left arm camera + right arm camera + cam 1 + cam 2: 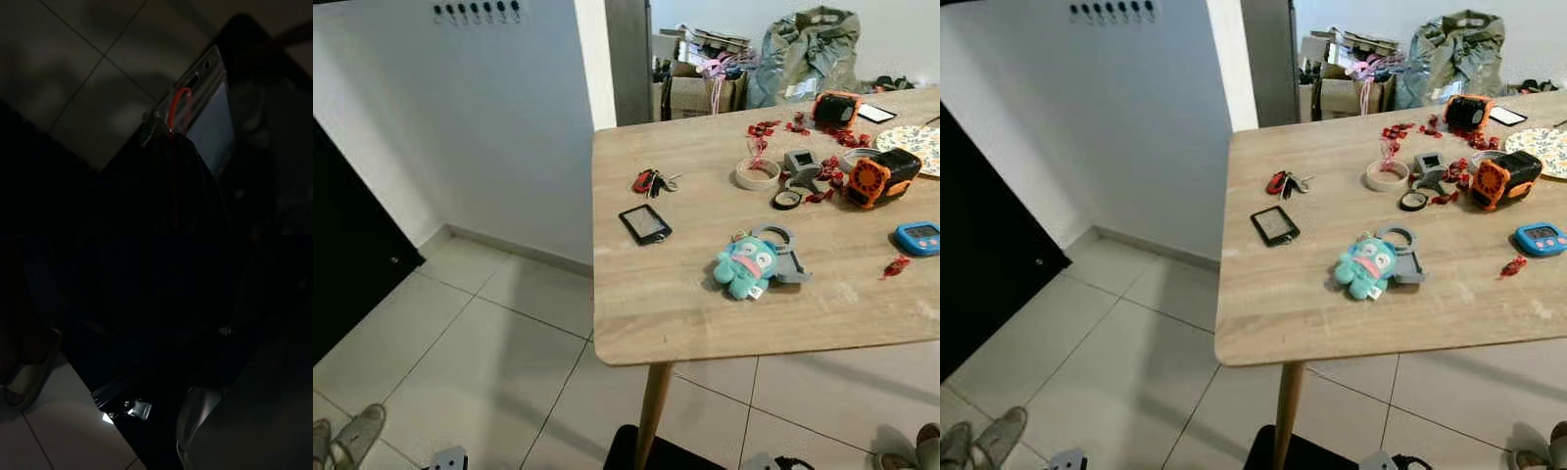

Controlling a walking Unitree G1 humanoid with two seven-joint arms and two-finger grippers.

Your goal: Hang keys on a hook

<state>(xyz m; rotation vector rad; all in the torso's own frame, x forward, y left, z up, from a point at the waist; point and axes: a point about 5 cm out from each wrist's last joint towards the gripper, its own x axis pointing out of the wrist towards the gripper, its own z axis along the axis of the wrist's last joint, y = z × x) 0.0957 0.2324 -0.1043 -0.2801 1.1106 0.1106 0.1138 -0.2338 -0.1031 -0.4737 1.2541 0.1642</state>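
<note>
— Keys (653, 181) with a red tag lie on the wooden desk (705, 304), near its far left corner. Where do we see the hooks?

— We see a row of dark hooks (477, 12) high on the white wall, well apart from the desk and to its left. Nothing hangs on them that we can make out.

— What lies near the keys?

— A small black device (645, 223) sits just in front of them. Further right we find a roll of tape (758, 173), a teal plush toy (745, 265) touching a grey holder (785, 257), an orange and black gadget (881, 176), a blue timer (919, 237) and scattered red bits (764, 128).

— And each end effector?

— Both wrist views are very dark. We make out tiled floor (73, 73) and a red wire loop (179, 105) on the left side, pale tile on the right. We cannot tell whether either end effector is open or closed, or holding anything.
</note>
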